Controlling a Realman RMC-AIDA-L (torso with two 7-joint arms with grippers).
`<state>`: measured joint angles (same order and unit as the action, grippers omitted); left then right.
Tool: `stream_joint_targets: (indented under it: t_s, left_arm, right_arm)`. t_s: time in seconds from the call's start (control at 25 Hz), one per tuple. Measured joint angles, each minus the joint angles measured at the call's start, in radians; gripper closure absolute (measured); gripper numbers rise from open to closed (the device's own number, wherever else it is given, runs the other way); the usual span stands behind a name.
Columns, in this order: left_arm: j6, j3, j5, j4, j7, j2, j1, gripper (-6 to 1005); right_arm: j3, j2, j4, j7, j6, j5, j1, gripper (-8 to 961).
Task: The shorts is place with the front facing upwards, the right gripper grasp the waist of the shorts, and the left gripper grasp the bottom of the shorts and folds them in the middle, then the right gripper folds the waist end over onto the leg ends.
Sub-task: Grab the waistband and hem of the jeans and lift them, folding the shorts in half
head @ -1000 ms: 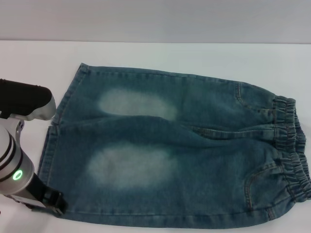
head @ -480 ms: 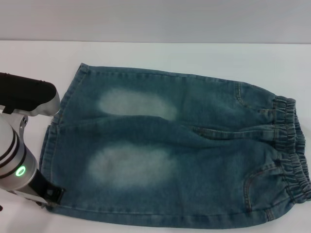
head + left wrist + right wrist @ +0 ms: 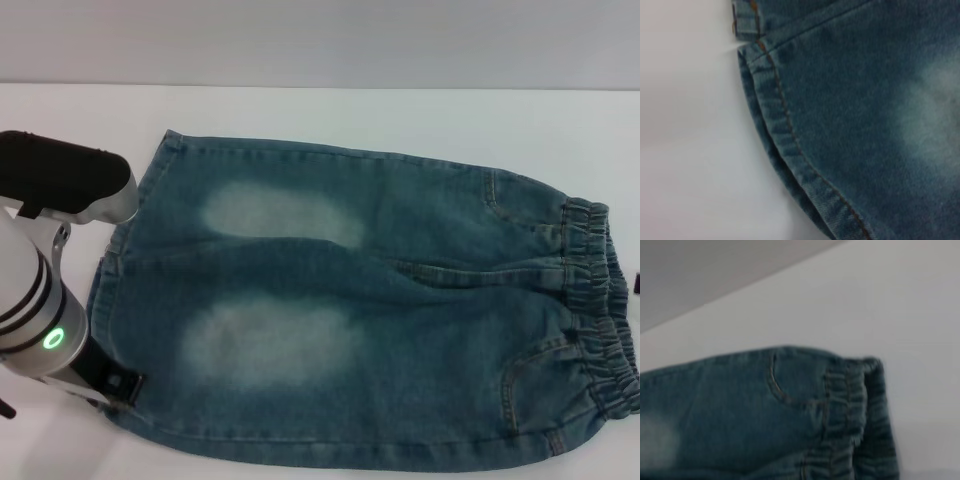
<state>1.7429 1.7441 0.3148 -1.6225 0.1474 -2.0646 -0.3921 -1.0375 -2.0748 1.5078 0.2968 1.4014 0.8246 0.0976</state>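
The blue denim shorts (image 3: 360,310) lie flat on the white table, front up. The elastic waist (image 3: 600,310) is at the right and the two leg ends (image 3: 125,250) are at the left. My left arm reaches in from the left, and its gripper (image 3: 112,384) is low over the near leg's hem corner. The left wrist view is filled by that stitched hem (image 3: 785,130) and shows no fingers. A dark sliver of my right gripper (image 3: 636,283) shows at the right edge beside the waist. The waistband (image 3: 855,405) lies close in the right wrist view.
The white table (image 3: 400,115) runs around the shorts on all sides, with a grey wall behind its far edge. Nothing else lies on it.
My left arm has shifted right, so its black end now overlaps the near leg's hem corner. A dark sliver has appeared at the right edge by the waist. The shorts lie as before, except that the near leg's hem corner has been drawn in to the right.
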Motion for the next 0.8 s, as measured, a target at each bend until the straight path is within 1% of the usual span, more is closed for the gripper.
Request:
stream_joint_targets:
  t_s: [0.2, 0.36, 0.6, 0.8]
  left_arm:
    - [0.001, 0.0, -0.007, 0.002, -0.001, 0.0, -0.013, 895]
    - [-0.002, 0.0, -0.007, 0.005, -0.006, 0.0, -0.015, 895]
    - [-0.007, 0.0, -0.007, 0.007, -0.007, 0.001, -0.011, 895]
    - [-0.009, 0.001, -0.007, 0.007, -0.008, 0.002, -0.005, 895]
  right_arm:
    - [-0.007, -0.003, -0.021, -0.001, 0.001, 0.04, -0.035, 389]
    - [-0.038, -0.005, -0.037, -0.001, -0.006, 0.058, -0.052, 389]
    - [-0.084, -0.006, -0.062, -0.004, -0.014, 0.06, -0.055, 390]
    - [-0.094, -0.009, -0.074, -0.006, -0.025, 0.07, -0.064, 390]
